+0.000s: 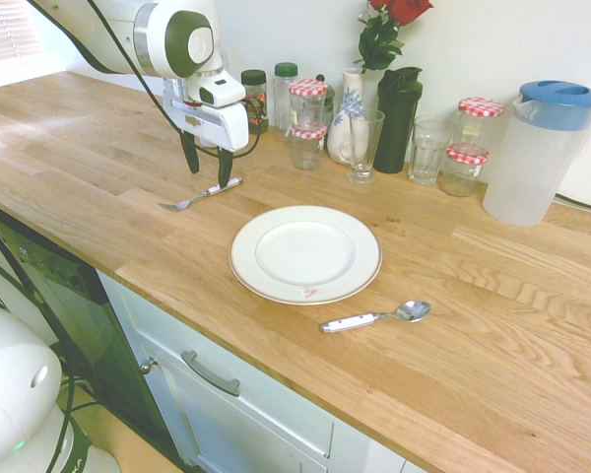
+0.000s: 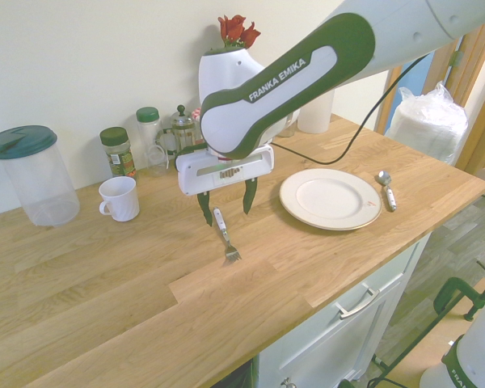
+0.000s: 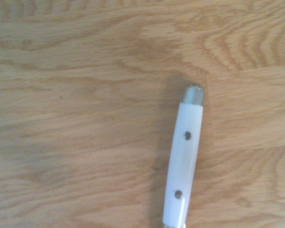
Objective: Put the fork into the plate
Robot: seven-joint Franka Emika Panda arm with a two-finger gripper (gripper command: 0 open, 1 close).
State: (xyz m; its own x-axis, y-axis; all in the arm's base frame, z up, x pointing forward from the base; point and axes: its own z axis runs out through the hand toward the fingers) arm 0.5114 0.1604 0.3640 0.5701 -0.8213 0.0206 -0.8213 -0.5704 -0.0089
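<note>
1. First exterior view. The fork [image 1: 201,196] lies flat on the counter [image 1: 453,296], well apart from the plate [image 1: 305,253] and to its left, handle toward the back wall. The gripper [image 1: 206,170] points down over the handle end with its jaws open and empty, one on each side of the handle, not touching it. A spoon [image 1: 374,316] lies just in front of the plate (not the item wanted).

2. Second exterior view. The fork [image 2: 224,234] is seen from the other side, tines toward the counter's front edge. The gripper [image 2: 226,206] hangs above the handle, jaws spread. The plate [image 2: 331,198] sits to the right, bare. The fork looks light, stiff and thin; lying flush on wood, it will likely be slippery to pinch, so the thicker pale handle is the better place to take hold, across its width.

3. Wrist view. The handle [image 3: 183,161] fills the lower middle: smooth, whitish, two rivets, metal cap at the tip. Beneath it is oiled plank wood, level and hard.

4. Room. A kitchen: jars [image 1: 308,103], a vase [image 1: 349,123], a jug [image 1: 539,148] and a mug [image 2: 119,198] stand along the wall, away from the path to the plate.
</note>
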